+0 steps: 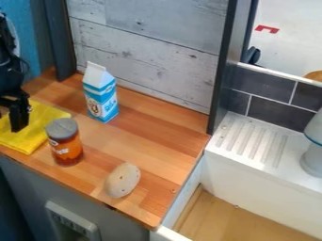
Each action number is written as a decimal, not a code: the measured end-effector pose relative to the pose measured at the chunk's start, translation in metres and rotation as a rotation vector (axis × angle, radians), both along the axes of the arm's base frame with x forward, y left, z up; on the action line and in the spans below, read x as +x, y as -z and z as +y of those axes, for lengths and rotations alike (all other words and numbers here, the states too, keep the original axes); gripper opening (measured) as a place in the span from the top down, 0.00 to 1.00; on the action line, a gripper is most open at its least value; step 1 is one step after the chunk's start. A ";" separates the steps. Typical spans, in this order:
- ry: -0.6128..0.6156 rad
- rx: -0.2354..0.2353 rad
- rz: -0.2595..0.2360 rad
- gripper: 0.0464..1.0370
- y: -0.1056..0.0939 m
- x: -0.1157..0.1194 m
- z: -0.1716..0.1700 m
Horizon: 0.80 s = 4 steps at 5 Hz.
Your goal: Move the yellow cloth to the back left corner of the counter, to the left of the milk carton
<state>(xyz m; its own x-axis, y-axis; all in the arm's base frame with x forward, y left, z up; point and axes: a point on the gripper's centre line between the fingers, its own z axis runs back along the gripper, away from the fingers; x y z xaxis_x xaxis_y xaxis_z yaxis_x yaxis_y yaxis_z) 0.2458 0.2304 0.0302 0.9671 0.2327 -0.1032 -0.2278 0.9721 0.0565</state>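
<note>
- Wide bare wood on right of counter (165,153), between carton, potato-like item and dark post (220,80); open from above.
- Bare strip between carton (101,101) and jar (65,146); both upright, block low sideways pass.
- Narrower gap between jar and potato-like item (123,180), which lies low by near edge.
- Yellow cloth (47,123) flat at left, low, just beside jar.
- Far side: plank wall (148,52) blocks.
- Right: post, then ridged white ledge (248,141).

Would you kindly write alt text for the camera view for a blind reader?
A black claw hangs over a yellow cloth on a wooden counter, near an amber jar with a gray lid. A blue-and-white carton stands behind; a pale, speckled oval object lies toward the front.
</note>
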 end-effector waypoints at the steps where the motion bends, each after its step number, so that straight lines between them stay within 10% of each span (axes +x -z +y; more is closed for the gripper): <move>1: -0.039 -0.012 0.033 0.04 0.012 0.009 0.003; 4: -0.101 0.006 0.005 0.04 0.022 0.072 0.023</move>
